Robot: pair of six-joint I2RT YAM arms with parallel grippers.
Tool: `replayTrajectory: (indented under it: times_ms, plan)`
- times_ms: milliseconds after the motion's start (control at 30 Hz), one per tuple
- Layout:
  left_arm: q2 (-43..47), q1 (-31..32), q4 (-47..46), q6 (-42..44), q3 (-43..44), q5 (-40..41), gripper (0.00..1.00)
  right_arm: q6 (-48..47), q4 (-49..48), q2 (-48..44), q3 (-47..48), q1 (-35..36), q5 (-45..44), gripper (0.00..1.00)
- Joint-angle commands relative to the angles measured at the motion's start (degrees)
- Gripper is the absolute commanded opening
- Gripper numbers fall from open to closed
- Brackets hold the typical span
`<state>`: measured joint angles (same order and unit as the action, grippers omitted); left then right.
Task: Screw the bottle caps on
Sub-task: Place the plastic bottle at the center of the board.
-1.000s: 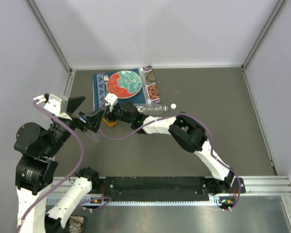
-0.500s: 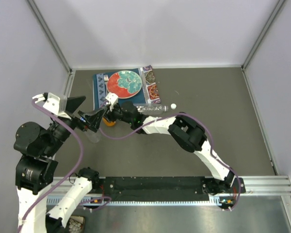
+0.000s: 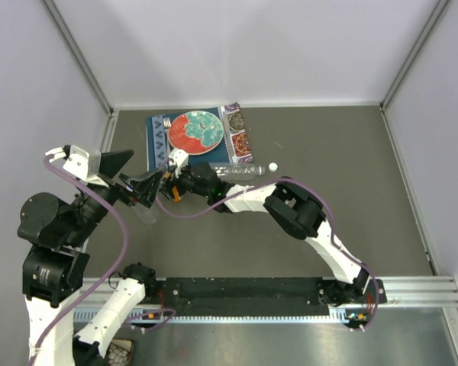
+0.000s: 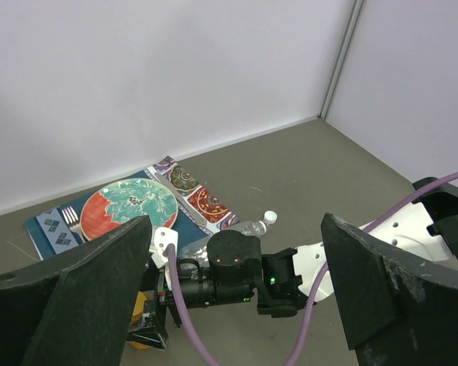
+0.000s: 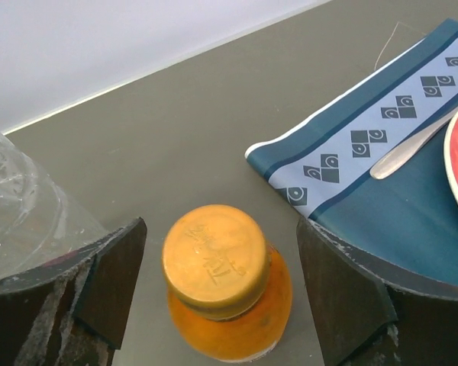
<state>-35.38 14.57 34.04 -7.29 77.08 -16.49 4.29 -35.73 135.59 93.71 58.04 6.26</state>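
- The right gripper (image 5: pixel 220 252) had spread its fingers wider than a second before. They now stood open on either side of the squat orange plastic bottle (image 5: pixel 237 320), with a gap on each side and no contact.
- In the top view the right wrist had drawn back a little from that bottle, and the left arm had shifted slightly leftward.
- The left gripper (image 3: pixel 133 173) was spread fully open as before, holding nothing.
- Two bottles and a cup showed:
  - the orange one, standing on the grey table (image 3: pixel 328 152) just beside the corner of the blue patterned placemat (image 5: pixel 366 152);
  - one slim clear plastic bottle (image 3: pixel 240 171) lying along the placemat's near edge;
  - the clear plastic cup close beside the orange one, below the left gripper.
- Two caps showed:
  - a round orange cap (image 5: pixel 212 258) sitting on the orange bottle's neck;
  - a small white cap (image 3: pixel 273 166) loose on the table, just off the lying bottle's end.
- One red-and-teal round plate (image 3: pixel 196 132) and one silver fork (image 5: pixel 420 141) lay on the single placemat.
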Motion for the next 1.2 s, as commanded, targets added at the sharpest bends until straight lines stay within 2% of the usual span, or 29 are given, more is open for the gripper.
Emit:
replayTrajectory:
  times_ms: [0, 33, 100, 433, 667, 867, 933, 1067, 1133, 1167]
  plan:
    - [0.0, -0.6, -2.2, -0.6, 1.7, -0.9, 0.98, 1.1, -1.6, -3.4, 0.4, 0.8, 0.5, 0.84]
    - [0.0, -0.6, -2.1, -0.6, 1.7, -0.9, 0.98, 1.1, -1.4, -3.5, 0.9, 0.8, 0.8, 0.86]
    - [0.1, -0.6, -2.1, -0.6, 1.6, -0.9, 0.98, 1.2, -0.7, -3.9, 1.3, 0.6, 1.4, 0.99]
    - [-0.1, -0.7, -1.9, -0.4, 1.1, -1.2, 0.98, 0.6, 6.3, -9.4, 4.2, -0.6, 4.5, 0.99]
    - [0.0, -0.7, -1.6, 1.1, 1.1, -0.4, 0.98, 1.6, 18.4, -16.3, 5.5, -1.5, 7.0, 0.99]
    - [0.4, -0.7, -1.3, 1.6, -0.2, -0.1, 0.98, 2.2, 35.5, -24.3, 7.6, -2.4, 7.1, 0.99]
    - [0.7, -0.7, -1.3, 1.8, -1.0, -0.6, 0.98, 3.9, 42.8, -26.9, 7.9, -3.0, 5.8, 0.99]
    - [1.0, -0.7, 0.5, 2.1, -1.0, -1.6, 0.98, 10.3, 51.4, -34.9, 5.4, -6.9, 3.2, 0.99]
    - [0.6, -0.7, 1.5, 2.3, -0.7, -3.1, 0.99, 17.3, 53.5, -41.0, 1.3, -12.2, 4.9, 0.99]
    - [0.3, -0.7, 2.2, 2.7, -0.7, -3.8, 0.98, 19.9, 53.8, -43.1, -0.6, -14.4, 9.1, 0.99]
